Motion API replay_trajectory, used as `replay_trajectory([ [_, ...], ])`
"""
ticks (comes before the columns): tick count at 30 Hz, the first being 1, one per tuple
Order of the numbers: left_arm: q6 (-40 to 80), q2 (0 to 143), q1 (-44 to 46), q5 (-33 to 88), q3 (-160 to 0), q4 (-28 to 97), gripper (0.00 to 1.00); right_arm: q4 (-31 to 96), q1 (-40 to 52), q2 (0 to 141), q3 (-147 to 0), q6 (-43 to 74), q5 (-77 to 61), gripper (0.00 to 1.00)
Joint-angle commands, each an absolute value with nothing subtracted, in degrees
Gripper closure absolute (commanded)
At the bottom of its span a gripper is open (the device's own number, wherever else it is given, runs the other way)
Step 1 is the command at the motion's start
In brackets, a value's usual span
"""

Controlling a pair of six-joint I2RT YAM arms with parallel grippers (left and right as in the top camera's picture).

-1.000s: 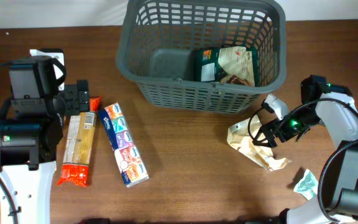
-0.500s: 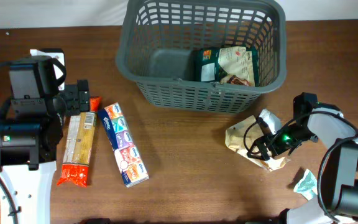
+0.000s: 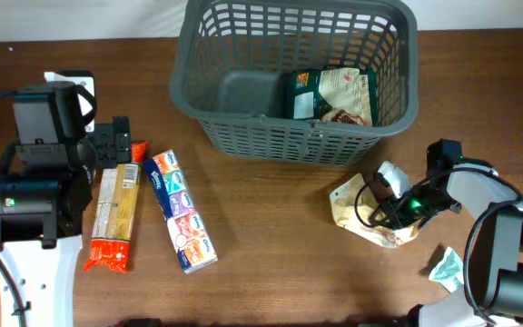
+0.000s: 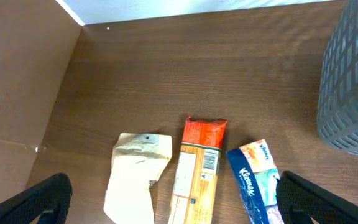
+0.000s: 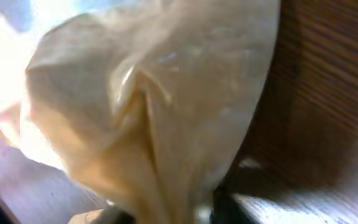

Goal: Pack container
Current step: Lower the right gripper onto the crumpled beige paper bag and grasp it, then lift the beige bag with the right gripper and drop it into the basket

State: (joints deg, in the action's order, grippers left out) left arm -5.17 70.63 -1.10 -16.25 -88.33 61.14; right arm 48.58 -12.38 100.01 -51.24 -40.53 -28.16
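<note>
The step in hand looks to be taking the crumpled cream bag (image 3: 350, 207). It lies on the bench (image 3: 271, 236) toward the right edge, on the near side of the basket (image 3: 261, 136), close to its right end but not touching. The basket stands at the far edge, middle to right, with one green-and-cream packet (image 3: 334, 95) in its right half and room in its left half. The right pincer (image 3: 381, 207) is down on the bag's right side. In its wrist view the wrinkled film fills the middle and top and only a dark scrap of finger shows at the bottom, so I cannot tell whether the jaws have closed on the bag or merely flank it. To do this well, the grip should take a thick fold rather than a loose skin of film, since so soft a bag will likely sag and slip. A firm squeeze before any lift seems wise. The lift ought to go straight up until the dangling bag clears the rim, then across to the free left half, with release low inside. The left pincer (image 3: 112, 145) hovers wide open near the left edge, holding nothing, by the far ends of the pasta pack (image 3: 114, 218) and tissue pack (image 3: 182, 225). It is best left clear of the right arm's path.
</note>
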Motion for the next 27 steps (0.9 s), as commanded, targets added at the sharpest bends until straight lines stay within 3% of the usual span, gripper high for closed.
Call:
replay_trajectory([
  [1,-6.13,70.57,-1.41,-15.57,-88.53,60.84,0.01,47.48,-11.97,100.66,-49.54,-41.30,-24.97,0.97],
  [8,-6.13,70.54,-1.41,-15.57,-88.53,60.86,0.01,46.57,-12.05,100.66,-49.56,-39.81,-24.10,0.97],
  [19,-6.13,70.54,-1.41,-15.59,-88.53,60.77,0.01,34.96,-14.26,100.62,-53.04,-12.38,2.35,0.96],
  [27,-7.11,70.54,-1.41,-15.64,-88.53,60.82,0.01,33.19,-22.50,100.60,-57.89,-2.98,3.40,0.96],
])
